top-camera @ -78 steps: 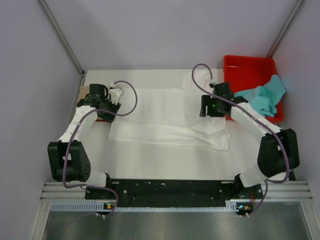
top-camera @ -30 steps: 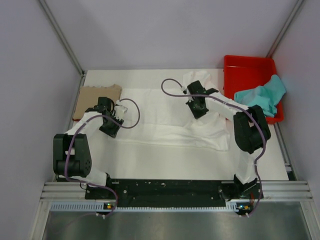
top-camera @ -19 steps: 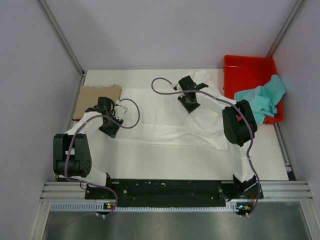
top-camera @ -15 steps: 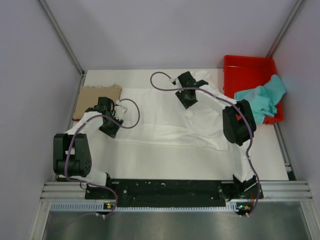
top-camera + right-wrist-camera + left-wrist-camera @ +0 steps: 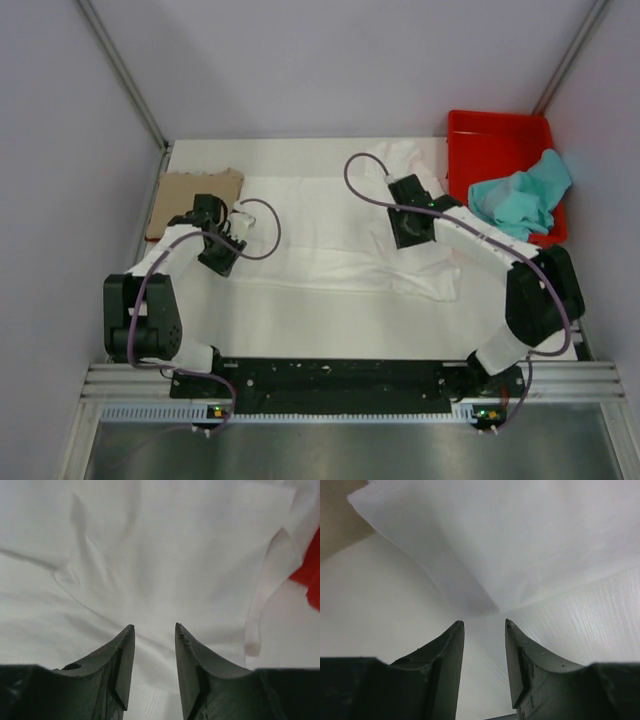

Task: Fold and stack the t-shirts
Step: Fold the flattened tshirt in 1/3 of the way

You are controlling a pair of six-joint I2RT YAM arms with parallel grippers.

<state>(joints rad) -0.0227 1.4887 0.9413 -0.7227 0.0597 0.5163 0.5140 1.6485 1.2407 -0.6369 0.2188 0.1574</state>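
A white t-shirt lies spread flat across the middle of the table, print hidden. A tan shirt lies flat at the back left. A teal shirt is bunched in the red bin. My left gripper is open and empty at the white shirt's left edge; in the left wrist view that edge lies just ahead of it. My right gripper is open and empty over the shirt's right part; the right wrist view shows wrinkled white cloth beneath.
The red bin stands at the back right and shows at the right edge of the right wrist view. A shirt sleeve lies beside the bin. Purple walls close in the table's back and sides.
My right gripper has swung from the shirt's back middle to the right and nearer me. The left arm has moved lower and nearer me.
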